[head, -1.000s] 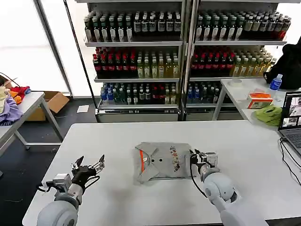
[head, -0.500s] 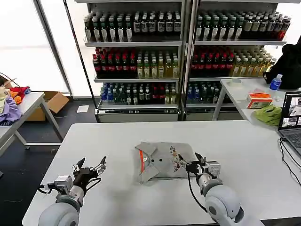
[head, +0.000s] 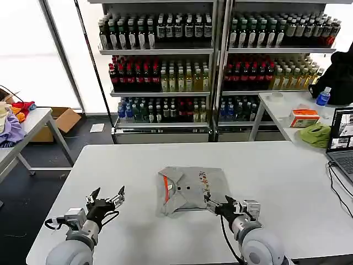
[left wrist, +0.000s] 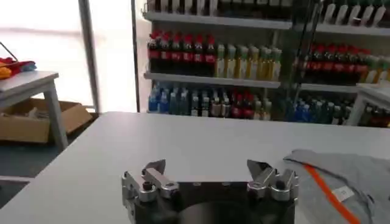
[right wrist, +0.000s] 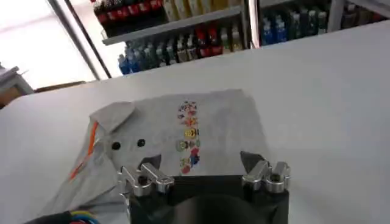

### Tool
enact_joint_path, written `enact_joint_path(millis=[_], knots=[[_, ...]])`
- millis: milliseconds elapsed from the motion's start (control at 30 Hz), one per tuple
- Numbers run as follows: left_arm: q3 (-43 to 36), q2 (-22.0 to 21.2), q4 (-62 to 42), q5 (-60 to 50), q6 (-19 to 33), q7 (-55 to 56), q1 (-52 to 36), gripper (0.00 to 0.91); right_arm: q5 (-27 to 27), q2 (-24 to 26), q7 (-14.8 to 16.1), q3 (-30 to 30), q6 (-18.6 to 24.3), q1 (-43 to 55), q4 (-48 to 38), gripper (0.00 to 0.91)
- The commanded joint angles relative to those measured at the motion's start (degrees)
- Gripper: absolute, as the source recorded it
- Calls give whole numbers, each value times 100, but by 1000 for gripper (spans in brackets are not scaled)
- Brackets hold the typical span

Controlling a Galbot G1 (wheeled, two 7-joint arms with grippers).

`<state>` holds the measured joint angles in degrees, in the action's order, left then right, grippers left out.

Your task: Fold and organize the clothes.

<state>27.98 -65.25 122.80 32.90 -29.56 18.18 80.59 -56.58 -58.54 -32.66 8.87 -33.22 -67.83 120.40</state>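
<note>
Nearest to us, our left gripper (head: 105, 197) hovers over the table (head: 287, 171) near its front left corner, fingers spread wide and holding nothing. The left wrist view shows both fingertips apart above bare tabletop, with the shirt's collar side off to their right.

Our right gripper (head: 227, 206) sits low near the front edge, just at the near right corner of the T-shirt (head: 190, 187). In the right wrist view its fingers (right wrist: 148, 163) stand well apart with nothing between them; whether the tips touch the cloth we cannot tell, since the gripper body covers the shirt's near hem.

The T-shirt lies folded at the middle of the table, a compact grey rectangle (the orange neck label (head: 166, 187) faces the left edge, the small colourful print (head: 205, 184) runs along the right part). One corner by the collar is turned up. Its sleeves are tucked under and hidden.
</note>
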Motion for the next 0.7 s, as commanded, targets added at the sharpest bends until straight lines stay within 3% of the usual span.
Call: enact_joint_path(millis=[33,467,700], knots=[[3,-8,-7,-11,13,-12,22,907,-425,-35,-140,46,-10,-182,7,907],[16,17,45,-11,17,-27,75,907,-556,-197,-217,178,-9,-225,-209,907],[21,-2,77,-27,9,-32,137,907,-711,-61,-203,532,-10,-262,512,907]])
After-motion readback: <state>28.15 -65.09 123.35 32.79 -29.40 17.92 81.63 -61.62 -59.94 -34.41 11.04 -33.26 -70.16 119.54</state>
